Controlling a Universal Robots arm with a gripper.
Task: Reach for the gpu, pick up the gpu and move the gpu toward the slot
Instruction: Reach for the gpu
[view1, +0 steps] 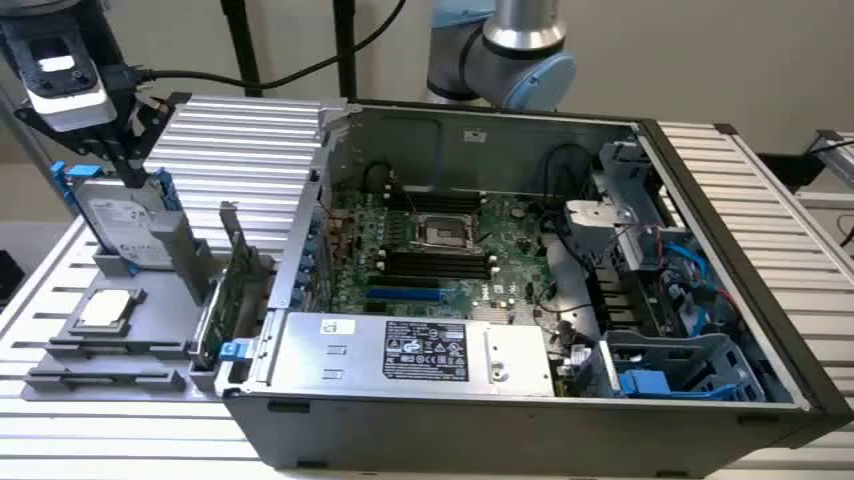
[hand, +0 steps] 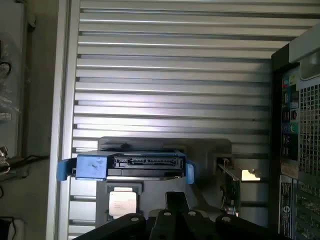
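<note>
The gpu (view1: 242, 268) is a thin green card standing on edge in a grey holder (view1: 134, 345), just outside the open computer case at the exterior view's left. Its silver bracket (view1: 228, 222) points up. In the wrist view the gpu (hand: 233, 189) shows edge-on beside the hard drive. My gripper (view1: 134, 178) hangs above the top of the hard drive, apart from the gpu, which stands further toward the case. The fingers come together to one narrow tip (hand: 176, 200), shut with nothing in them. A blue slot (view1: 403, 295) lies on the motherboard inside the case.
A silver hard drive with blue rails (view1: 124, 225) (hand: 145, 165) stands upright in the same holder. A square processor chip (view1: 107, 310) (hand: 122, 202) lies flat beside it. The case wall (view1: 300, 230) rises right next to the gpu. A power supply (view1: 414, 350) sits at the case front.
</note>
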